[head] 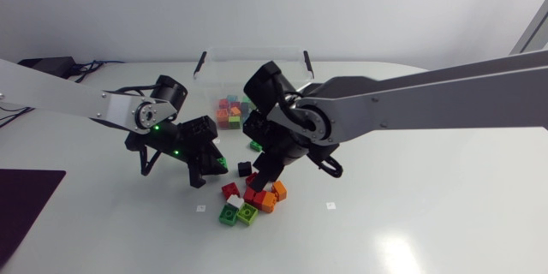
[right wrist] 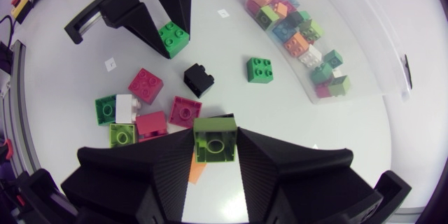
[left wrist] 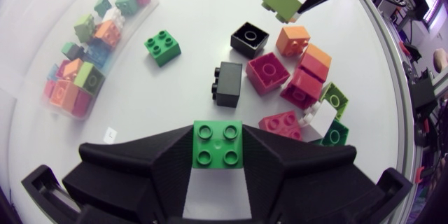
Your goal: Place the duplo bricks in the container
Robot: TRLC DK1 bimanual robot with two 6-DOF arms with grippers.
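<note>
Pinching a green brick [left wrist: 218, 143] from both sides in the left gripper [left wrist: 218, 152]; clamping a lime brick [right wrist: 215, 140] the same way in the right gripper [right wrist: 215, 152]; hanging both by the loose pile [head: 254, 198] of bricks on the table [head: 428, 223], near the clear container [head: 205, 62] with bricks already inside.
</note>
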